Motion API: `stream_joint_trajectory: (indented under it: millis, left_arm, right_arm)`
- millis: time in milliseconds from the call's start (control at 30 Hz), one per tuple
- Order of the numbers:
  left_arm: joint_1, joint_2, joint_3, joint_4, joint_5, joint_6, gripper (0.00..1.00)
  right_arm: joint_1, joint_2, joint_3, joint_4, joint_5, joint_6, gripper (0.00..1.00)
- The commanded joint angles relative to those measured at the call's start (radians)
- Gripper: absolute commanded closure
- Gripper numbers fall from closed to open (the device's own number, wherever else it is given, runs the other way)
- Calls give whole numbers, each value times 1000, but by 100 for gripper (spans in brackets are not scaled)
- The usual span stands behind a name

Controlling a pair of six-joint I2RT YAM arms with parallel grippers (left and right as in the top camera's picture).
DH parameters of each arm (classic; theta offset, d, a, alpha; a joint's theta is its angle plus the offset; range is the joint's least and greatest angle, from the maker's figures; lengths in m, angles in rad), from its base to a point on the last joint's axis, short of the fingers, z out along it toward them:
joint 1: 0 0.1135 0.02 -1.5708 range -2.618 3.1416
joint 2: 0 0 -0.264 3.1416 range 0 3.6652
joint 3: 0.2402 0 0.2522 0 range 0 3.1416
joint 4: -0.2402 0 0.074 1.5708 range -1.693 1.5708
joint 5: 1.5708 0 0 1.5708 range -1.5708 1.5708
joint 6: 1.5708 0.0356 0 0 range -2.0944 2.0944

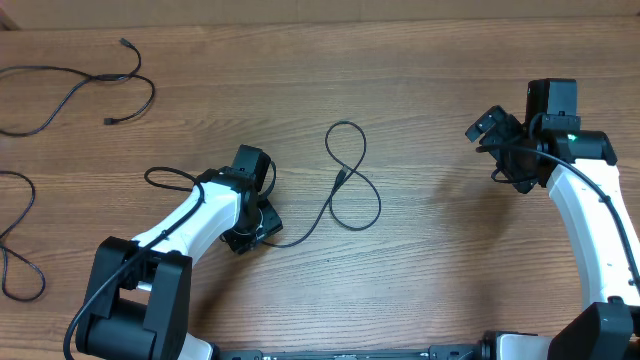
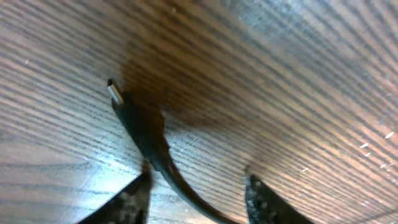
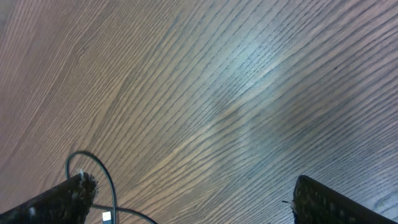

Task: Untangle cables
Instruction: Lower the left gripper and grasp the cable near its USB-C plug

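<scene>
A thin black cable (image 1: 345, 190) lies on the wooden table in a figure-eight loop at the centre, its tail running left to my left gripper (image 1: 255, 232). In the left wrist view the cable (image 2: 152, 146) lies flat on the wood and passes between the open fingers (image 2: 199, 196), its metal plug (image 2: 114, 92) pointing away. My right gripper (image 1: 497, 152) is open and empty at the right, well clear of the loop. The right wrist view shows part of the loop (image 3: 93, 163) and a small connector (image 3: 106, 216) beside the left finger, with bare wood between the fingers (image 3: 193, 199).
Two more black cables lie at the far left: one curving along the back left (image 1: 80, 85), another at the left edge (image 1: 15, 240). A small dark wire loop (image 1: 165, 178) sits by the left arm.
</scene>
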Motion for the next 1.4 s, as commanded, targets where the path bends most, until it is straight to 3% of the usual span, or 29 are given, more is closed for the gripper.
stream_joint_trajectory:
  millis: [0, 133, 633, 767, 900, 933, 1000, 1167, 1367]
  left_arm:
    - [5, -4, -15, 21, 14, -8, 57]
    - [5, 0, -16, 30, 8, -8, 64]
    - [5, 1, -31, 31, -66, -8, 65]
    - [7, 1, -45, 34, -71, -8, 83]
    - [8, 2, -47, 47, -72, -8, 90]
    - [8, 2, -47, 50, -71, -8, 95]
    - [8, 2, -47, 45, -71, -3, 96]
    - [8, 2, -36, 35, -71, 126, 95]
    - [8, 1, 91, -89, -72, 217, 96]
  right_arm:
    - [-6, -14, 2, 5, 9, -1, 0]
    - [-6, -14, 2, 5, 9, -1, 0]
    - [-6, -14, 2, 5, 9, -1, 0]
    - [-6, -14, 2, 5, 9, -1, 0]
    - [-6, -14, 2, 5, 9, -1, 0]
    - [-6, -14, 2, 5, 9, -1, 0]
    - [-6, -14, 2, 5, 9, -1, 0]
    - [-6, -14, 2, 5, 9, -1, 0]
    - [-6, -14, 2, 5, 9, -1, 0]
